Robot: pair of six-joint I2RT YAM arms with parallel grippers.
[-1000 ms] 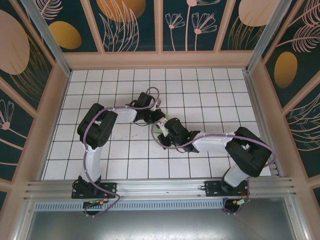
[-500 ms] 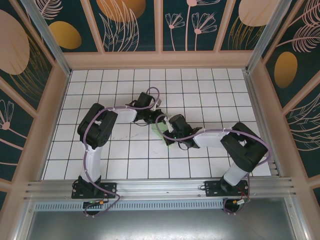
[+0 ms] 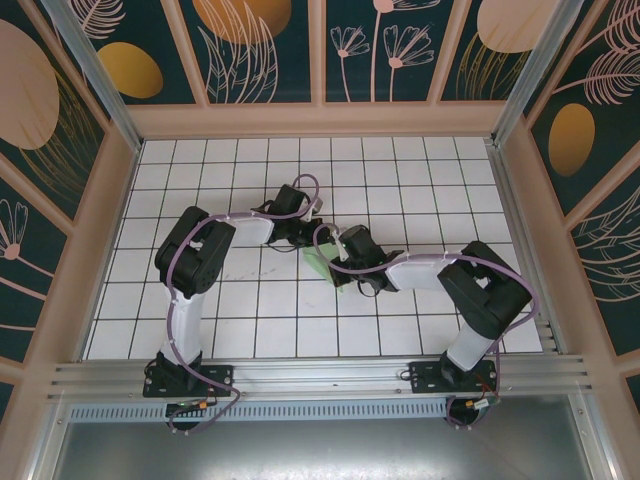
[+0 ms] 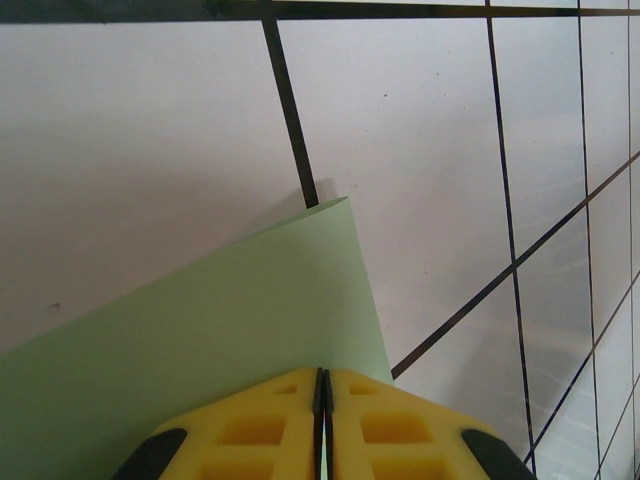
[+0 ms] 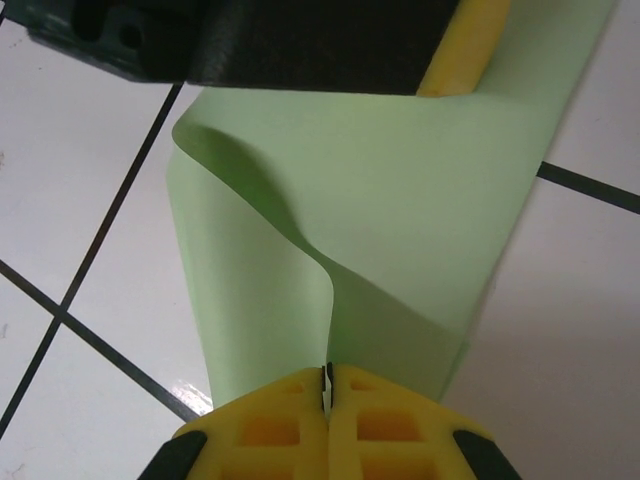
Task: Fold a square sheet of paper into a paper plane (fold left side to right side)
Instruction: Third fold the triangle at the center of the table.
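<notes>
The square sheet of paper (image 3: pixel 318 266), pale green, lies bent over itself on the white tiles at mid table between both grippers. My left gripper (image 3: pixel 308 243) sits at its far-left end. In the left wrist view the yellow fingers (image 4: pixel 250 430) are pressed together at the left gripper (image 4: pixel 322 372) with the paper (image 4: pixel 220 310) spreading out ahead of them. My right gripper (image 5: pixel 328 370) is shut on a raised, curling edge of the paper (image 5: pixel 400 200). The left gripper's yellow finger (image 5: pixel 470 45) holds the far end. No paper plane shape is seen.
White tile floor (image 3: pixel 250 320) with dark grid lines spreads all around the arms. Patterned walls (image 3: pixel 320 50) close off the back and sides. An aluminium rail (image 3: pixel 320 375) runs along the near edge by the arm bases.
My right gripper has shifted slightly right and away from the near edge, carrying its edge of the paper with it. The sheet now bends over itself. The left arm has stayed put.
</notes>
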